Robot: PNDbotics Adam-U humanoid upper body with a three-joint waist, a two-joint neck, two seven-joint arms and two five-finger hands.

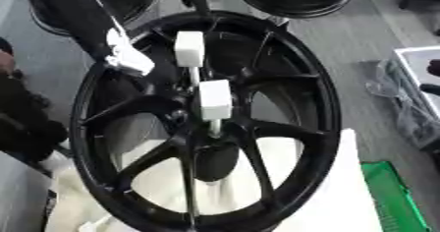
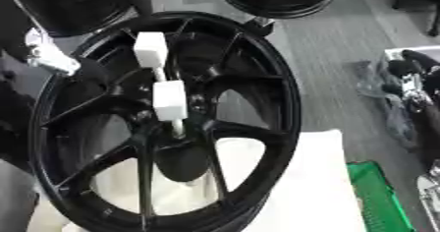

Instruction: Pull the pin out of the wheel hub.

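The left hand (image 1: 129, 59) is in view at the upper left of the hub's (image 1: 206, 128) rim; its grip cannot be told. The white pin (image 1: 202, 86) is seen upright, running near to far.

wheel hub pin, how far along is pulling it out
Done: nothing that shows; the white pin, two blocks on a thin rod, still stands in the middle of the black wheel. In hand: the left arm reaches onto the rim's upper left, away from the pin; its hand is in view. Left: grasp the pin and pull it out.
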